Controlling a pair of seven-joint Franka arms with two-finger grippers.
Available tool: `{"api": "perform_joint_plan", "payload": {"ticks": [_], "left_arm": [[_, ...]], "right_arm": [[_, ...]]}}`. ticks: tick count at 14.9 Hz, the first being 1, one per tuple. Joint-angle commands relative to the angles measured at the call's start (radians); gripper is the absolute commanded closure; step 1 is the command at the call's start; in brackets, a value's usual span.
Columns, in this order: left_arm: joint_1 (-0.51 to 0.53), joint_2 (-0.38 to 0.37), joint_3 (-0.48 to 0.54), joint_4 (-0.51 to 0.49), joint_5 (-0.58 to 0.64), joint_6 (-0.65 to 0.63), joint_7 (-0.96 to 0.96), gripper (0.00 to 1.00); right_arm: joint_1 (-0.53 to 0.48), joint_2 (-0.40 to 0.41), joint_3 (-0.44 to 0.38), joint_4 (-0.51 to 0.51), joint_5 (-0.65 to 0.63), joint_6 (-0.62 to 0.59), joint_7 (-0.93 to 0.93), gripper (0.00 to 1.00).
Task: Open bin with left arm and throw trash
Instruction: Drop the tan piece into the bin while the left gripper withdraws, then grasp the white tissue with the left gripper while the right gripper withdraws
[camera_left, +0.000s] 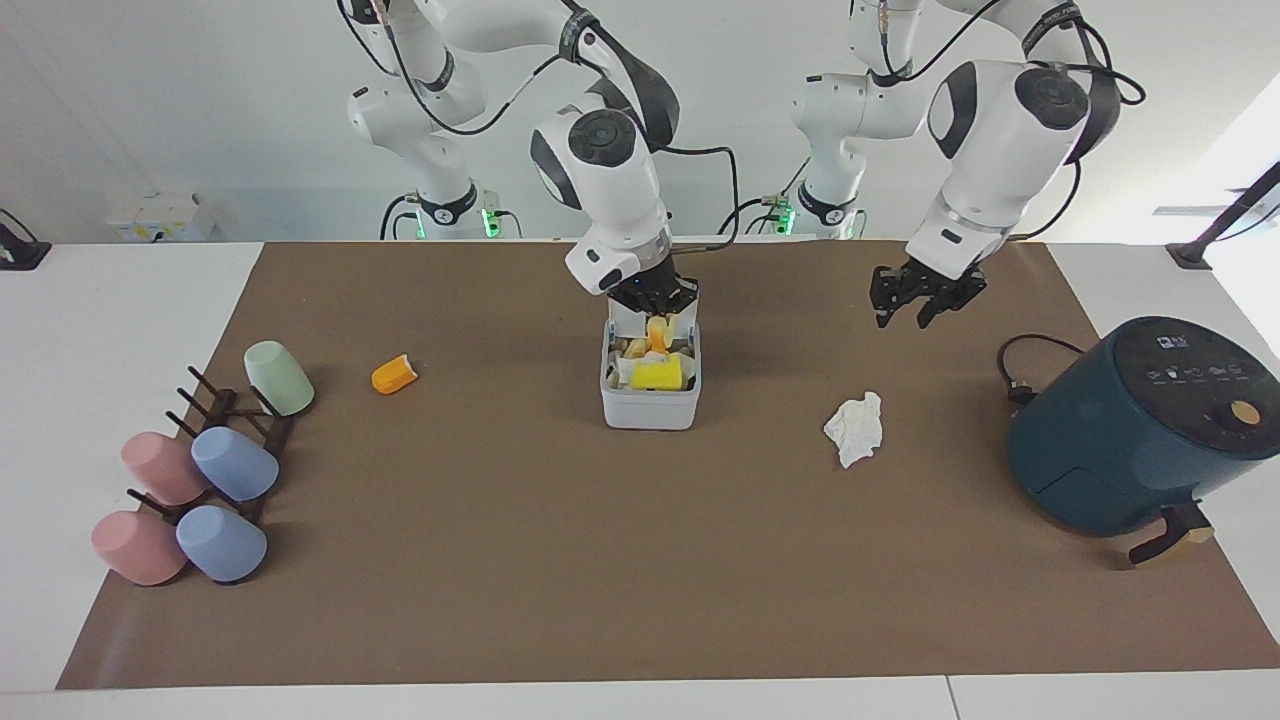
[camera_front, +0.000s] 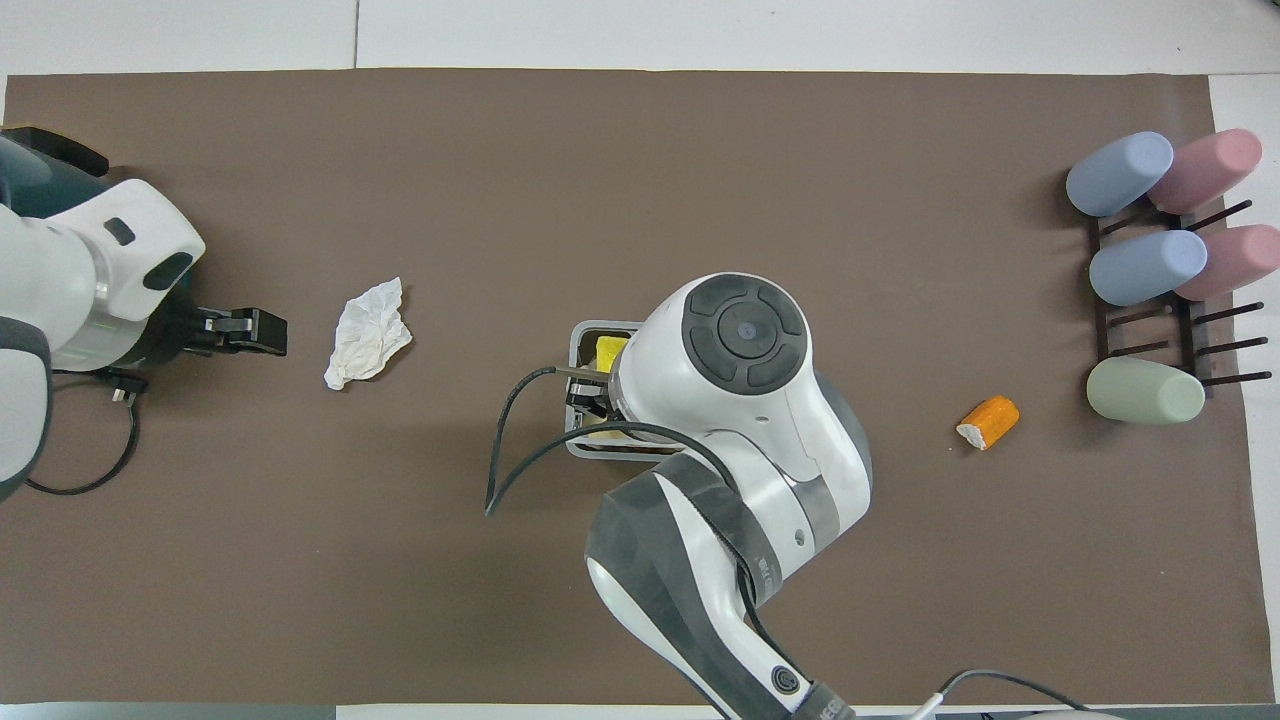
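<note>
The white-grey bin stands mid-table with its lid raised; it holds scraps and a yellow sponge. My right gripper is right over the open bin, shut on the pale yellow food chunk, which hangs into the opening. In the overhead view the right arm hides most of the bin. My left gripper is open and empty, up in the air over the mat between the tissue and the air fryer. The crumpled white tissue and the orange chunk lie on the mat.
A dark teal air fryer with its cord stands at the left arm's end. A rack with several pastel cups stands at the right arm's end. A brown mat covers the table.
</note>
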Motion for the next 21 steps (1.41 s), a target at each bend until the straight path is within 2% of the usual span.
{"api": "perform_joint_plan", "payload": {"ticks": [1, 4, 6, 10, 13, 14, 16, 18, 21], "left_arm": [[0.043, 0.051, -0.011, 0.144, -0.001, -0.123, 0.046, 0.0], [0.045, 0.102, -0.011, 0.247, 0.04, -0.172, 0.049, 0.0], [0.033, 0.117, -0.012, 0.232, 0.037, -0.127, 0.048, 0.0], [-0.009, 0.134, -0.012, 0.074, 0.037, 0.048, 0.04, 0.0], [-0.047, 0.158, -0.012, -0.082, 0.039, 0.223, 0.02, 0.0], [-0.056, 0.172, -0.012, -0.113, 0.039, 0.274, 0.007, 0.0], [-0.079, 0.221, -0.012, -0.153, 0.039, 0.357, -0.044, 0.0], [-0.081, 0.249, -0.012, -0.208, 0.039, 0.452, -0.047, 0.0], [-0.108, 0.289, -0.012, -0.285, 0.039, 0.573, -0.047, 0.0]], "right_arm": [[-0.011, -0.025, 0.001, -0.034, 0.024, 0.034, -0.021, 0.0], [-0.053, 0.002, -0.002, 0.029, 0.007, 0.038, -0.058, 0.0], [-0.066, 0.01, -0.001, 0.043, 0.006, 0.038, -0.081, 0.0], [-0.061, 0.008, -0.001, 0.039, 0.006, 0.039, -0.081, 0.0], [-0.058, 0.007, -0.002, 0.034, 0.003, 0.033, -0.084, 0.0], [-0.067, 0.008, -0.005, 0.042, -0.031, 0.022, -0.125, 0.0], [-0.131, 0.019, -0.01, 0.092, -0.164, -0.031, -0.343, 0.0], [-0.223, 0.044, -0.01, 0.149, -0.182, -0.085, -0.549, 0.0], [-0.328, 0.047, -0.011, 0.119, -0.192, -0.071, -0.7, 0.0]]}}
